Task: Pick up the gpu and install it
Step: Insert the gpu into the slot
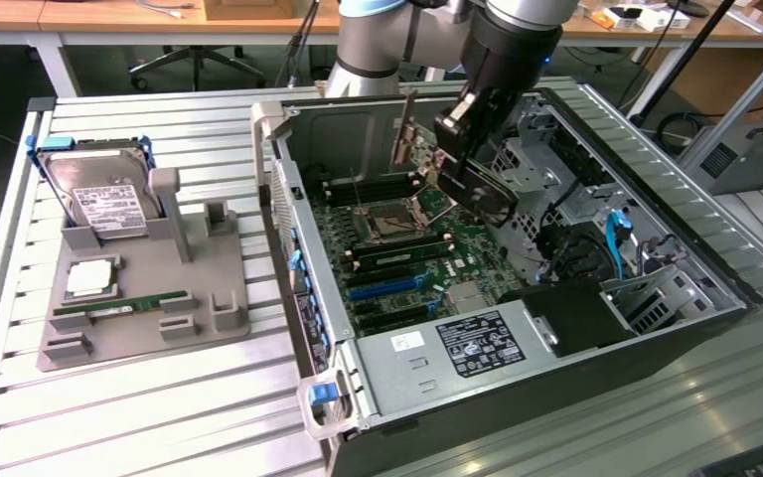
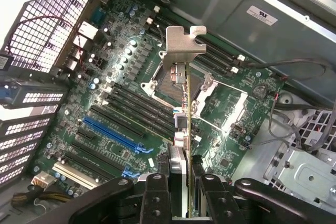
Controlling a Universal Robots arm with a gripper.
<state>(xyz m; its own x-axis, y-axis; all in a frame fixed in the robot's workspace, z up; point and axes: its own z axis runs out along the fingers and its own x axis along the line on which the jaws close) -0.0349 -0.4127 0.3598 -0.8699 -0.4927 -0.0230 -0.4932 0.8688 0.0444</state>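
Observation:
My gripper (image 1: 459,139) hangs inside the open computer case (image 1: 699,263), shut on the gpu (image 1: 419,149). The card sits on edge above the motherboard (image 1: 395,268), clear of it. In the wrist view the gpu (image 2: 181,51) runs away from the gripper (image 2: 184,187) edge-on, with its silvery bracket at the far end over the processor socket (image 2: 168,85). A black finger (image 2: 156,195) presses on each side of the card. The blue expansion slot (image 2: 113,132) lies off to one side of the card, with nothing in it.
A grey parts tray (image 1: 143,328) on the exterior view's left carries a hard drive (image 1: 106,199), a green memory stick (image 1: 123,303) and a processor (image 1: 90,280). The power supply (image 1: 475,343) lies on the near side of the case and the drive cages at its right end in that view. Loose cables (image 2: 294,108) run beside the board.

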